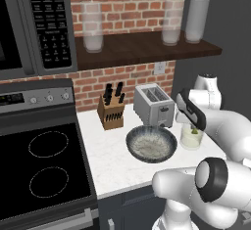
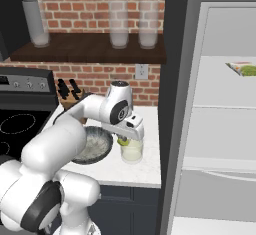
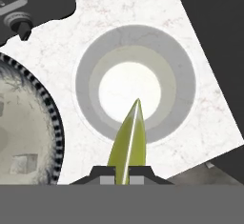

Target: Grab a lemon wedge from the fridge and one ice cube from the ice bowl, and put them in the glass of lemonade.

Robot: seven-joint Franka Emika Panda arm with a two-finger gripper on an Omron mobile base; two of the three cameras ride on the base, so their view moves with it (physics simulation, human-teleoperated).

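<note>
Lemon wedge (image 3: 127, 139) pinched in the closed gripper (image 3: 122, 175), held at the edge of the glass of lemonade (image 3: 135, 83).

The ice bowl (image 1: 151, 144) is seen just beside the glass on the white counter (image 1: 112, 160), with the toaster (image 1: 154, 105) and knife block (image 1: 111, 107) behind. One ice cube (image 3: 25, 163) is shown by the hand view; the open fridge (image 2: 220, 114) is shown by the right base view.

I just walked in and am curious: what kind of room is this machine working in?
A home kitchen, it seems, though a rendered one: a stove beside a marble counter, a toaster and knife block against the brick wall, and an open fridge on the right.
</note>
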